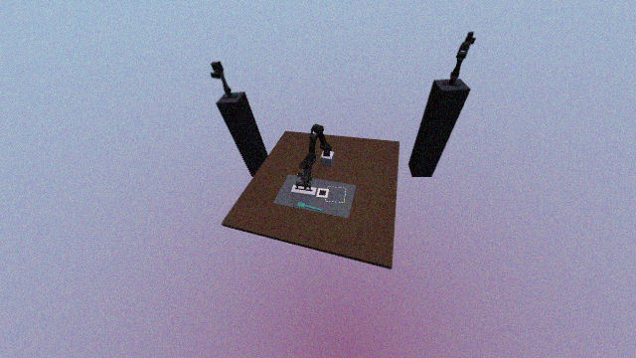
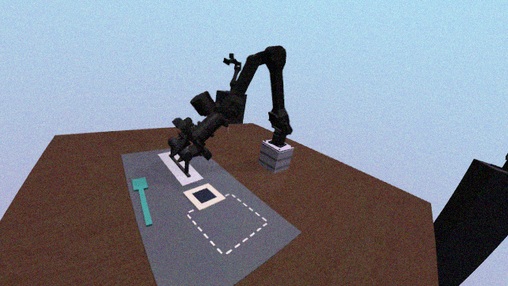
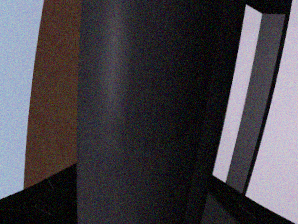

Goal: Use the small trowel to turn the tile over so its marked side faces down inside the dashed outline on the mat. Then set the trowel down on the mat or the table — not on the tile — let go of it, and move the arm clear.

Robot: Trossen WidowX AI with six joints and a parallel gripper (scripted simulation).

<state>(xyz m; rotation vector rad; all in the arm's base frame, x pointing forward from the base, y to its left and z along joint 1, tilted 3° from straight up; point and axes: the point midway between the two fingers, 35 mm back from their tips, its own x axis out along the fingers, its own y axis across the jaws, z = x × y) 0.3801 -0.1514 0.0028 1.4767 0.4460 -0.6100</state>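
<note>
The tile [image 1: 322,193] [image 2: 204,195], cream with a dark square mark facing up, lies flat on the mat. Its edge overlaps one side of the dashed outline [image 1: 346,195] [image 2: 247,237]. My gripper [image 1: 304,183] [image 2: 181,156] is shut on the dark handle of a trowel with a long flat white blade [image 1: 311,191] [image 2: 192,179]. The blade is roughly level, on or just above the mat, a small gap short of the tile. Whether it touches the mat cannot be told. In the wrist view a dark rounded bar [image 3: 140,100] fills the middle.
A teal tool [image 1: 301,205] [image 2: 144,200] with a square head and thin handle lies along the mat's edge, apart from the tile. The grey mat [image 2: 178,246] rests on the brown table [image 2: 357,222]. Two other arms stand on dark pillars [image 1: 437,129] [image 1: 243,131] beyond the table.
</note>
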